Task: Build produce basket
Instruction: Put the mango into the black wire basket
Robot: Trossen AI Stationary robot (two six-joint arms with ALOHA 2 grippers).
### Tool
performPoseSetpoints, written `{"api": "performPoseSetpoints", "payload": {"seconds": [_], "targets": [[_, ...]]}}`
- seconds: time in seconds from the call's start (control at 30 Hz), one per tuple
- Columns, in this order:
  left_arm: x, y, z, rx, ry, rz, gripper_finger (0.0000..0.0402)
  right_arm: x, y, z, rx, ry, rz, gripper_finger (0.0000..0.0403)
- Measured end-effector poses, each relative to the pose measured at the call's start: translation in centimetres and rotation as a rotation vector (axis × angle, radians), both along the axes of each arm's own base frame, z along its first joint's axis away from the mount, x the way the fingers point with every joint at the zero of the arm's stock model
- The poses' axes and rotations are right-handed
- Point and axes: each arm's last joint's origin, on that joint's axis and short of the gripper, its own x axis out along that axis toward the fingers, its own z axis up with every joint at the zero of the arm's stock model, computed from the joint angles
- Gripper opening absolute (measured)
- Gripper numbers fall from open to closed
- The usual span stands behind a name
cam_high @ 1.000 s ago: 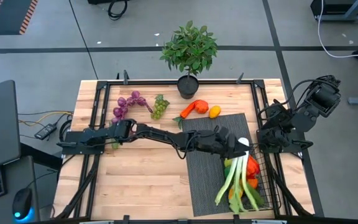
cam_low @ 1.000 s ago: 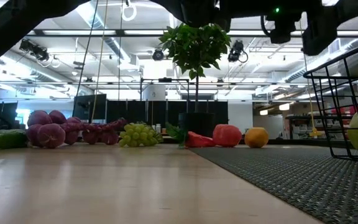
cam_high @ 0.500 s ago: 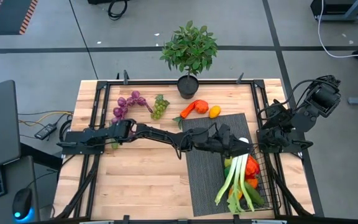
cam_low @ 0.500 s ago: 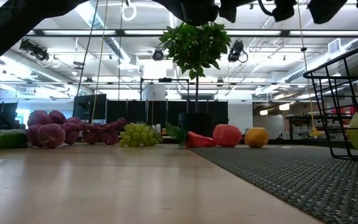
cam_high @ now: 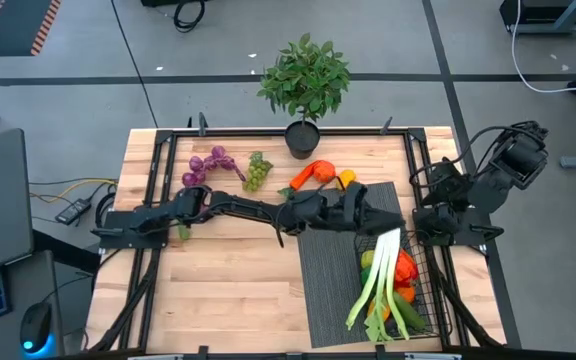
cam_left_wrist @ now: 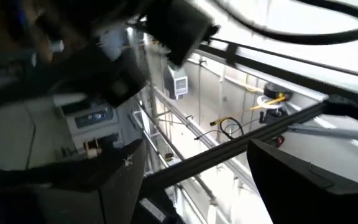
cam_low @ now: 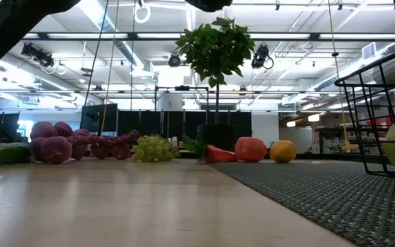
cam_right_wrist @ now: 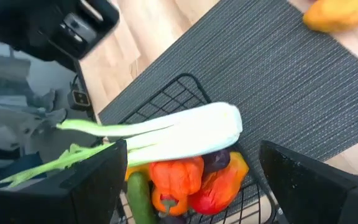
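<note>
Left gripper (cam_high: 366,205) empty, jaws apart, above mat's far edge, basket (cam_high: 423,290) with leek (cam_high: 376,285) just nearside. Loose produce lies far-left of it: orange pepper (cam_high: 320,171) nearest, grapes (cam_high: 256,170) beyond. Right gripper (cam_high: 438,222) open, beside basket

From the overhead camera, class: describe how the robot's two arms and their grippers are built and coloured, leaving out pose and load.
Both arms are dark, almost black, built from slim jointed segments. The left arm shows a long thin forearm ending in a bulkier wrist block and the left gripper. The right arm looks chunkier, with thin black cables looping along it. The right gripper's fingers are flat, matte black slabs.
</note>
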Motion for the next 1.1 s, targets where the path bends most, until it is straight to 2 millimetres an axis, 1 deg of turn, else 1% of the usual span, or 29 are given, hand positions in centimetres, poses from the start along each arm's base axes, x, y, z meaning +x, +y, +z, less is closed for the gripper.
{"api": "performPoseSetpoints", "payload": {"seconds": [0.13, 0.2, 0.3, 0.4, 0.5, 0.57, 0.63, 0.7, 0.8, 0.87, 0.93, 1.1], "targets": [[-0.5, 1.3, 1.5, 0.093, -0.019, 0.081, 0.0286, 0.6, 0.5, -0.1, -0.035, 0.008, -0.014, 0.0365], [-0.7, 2.0, 2.2, 0.153, -0.001, 0.122, 0.0286, 0.9, 0.8, -0.2, -0.039, 0.028, -0.006, 0.0365], [-0.8, 2.8, 2.7, 0.245, 0.065, 0.177, 0.0286, 1.3, 1.4, -0.4, -0.022, 0.081, 0.027, 0.0365], [-1.3, 3.5, 3.7, 0.369, 0.139, 0.233, 0.0285, 1.5, 1.8, -0.7, -0.011, 0.149, 0.059, 0.0365], [-2.5, 4.0, 5.4, 0.498, 0.243, 0.275, 0.0285, 1.5, 2.0, -1.0, -0.02, 0.209, 0.073, 0.0365], [-3.5, 4.3, 6.0, 0.576, 0.36, 0.292, 0.0285, 1.5, 2.0, -1.1, -0.022, 0.233, 0.061, 0.0365], [-4.7, 4.6, 6.3, 0.643, 0.513, 0.3, 0.0285, 1.5, 2.0, -1.1, -0.022, 0.241, 0.046, 0.0365], [-5.9, 4.8, 6.2, 0.681, 0.668, 0.297, 0.0285, 1.5, 2.0, -1.1, -0.02, 0.24, 0.042, 0.0365], [-7.5, 4.9, 5.5, 0.709, 0.88, 0.252, 0.0285, 1.5, 2.0, -1.1, -0.022, 0.241, 0.043, 0.0365], [-8.2, 4.9, 4.3, 0.708, 1.029, 0.202, 0.0285, 1.4, 1.9, -1.2, -0.029, 0.249, 0.043, 0.0365], [-8.9, 4.5, 3.1, 0.712, 1.163, 0.151, 0.0285, 1.4, 1.9, -1.2, -0.035, 0.254, 0.043, 0.0365], [-10.6, 3.5, 0.4, 0.805, 1.434, 0.029, 0.0285, 1.4, 1.8, -1.2, -0.053, 0.241, 0.046, 0.0365]]}}
